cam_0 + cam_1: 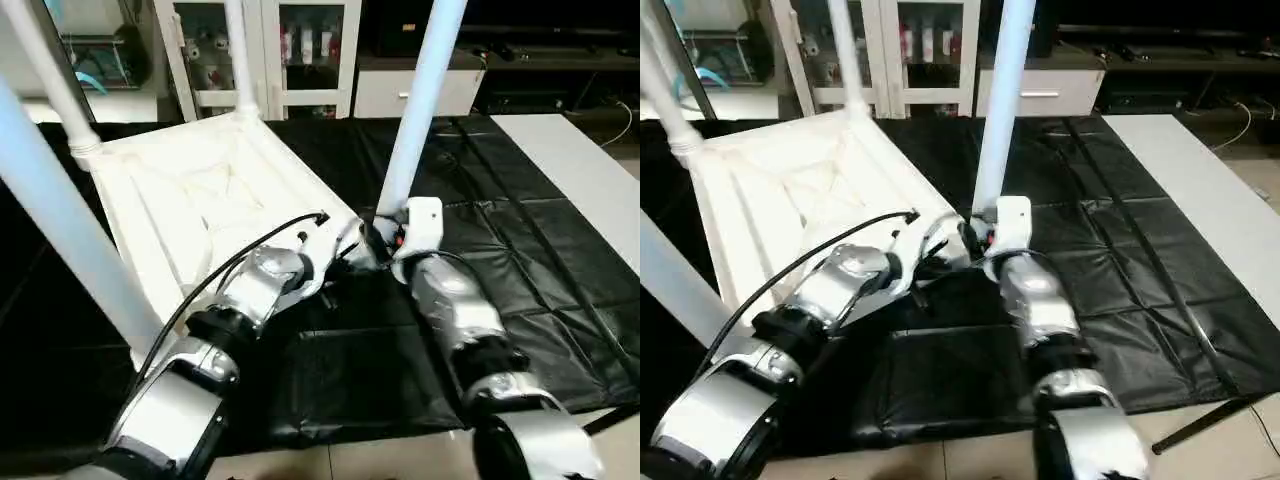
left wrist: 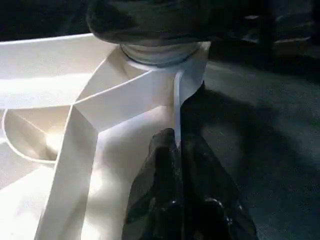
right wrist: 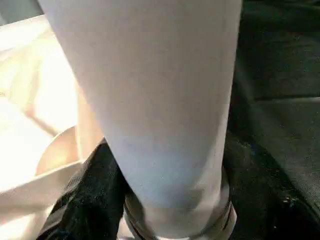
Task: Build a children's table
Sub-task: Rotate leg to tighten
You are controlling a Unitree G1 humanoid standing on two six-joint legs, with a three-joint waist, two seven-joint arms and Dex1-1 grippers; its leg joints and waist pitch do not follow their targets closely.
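The white table top [image 1: 190, 200] lies upside down on the black-covered work table [image 1: 520, 270], ribs facing up. Three white legs stand in its corners: far left [image 1: 45, 70], far middle [image 1: 237, 50] and near left [image 1: 60, 230]. A fourth leg [image 1: 420, 110] stands upright in the near right corner socket [image 2: 160, 55]. My right gripper [image 1: 388, 238] is shut on the base of this leg [image 3: 160, 100], with a black finger [image 3: 90, 185] on its side. My left gripper [image 2: 176, 142] is shut on the thin rim of the top just beside that socket.
White cabinets [image 1: 290, 50] stand behind the work table. A flat white board [image 1: 580, 170] lies along the right side. The black cover's front edge and pale floor [image 1: 380, 455] are close under my forearms.
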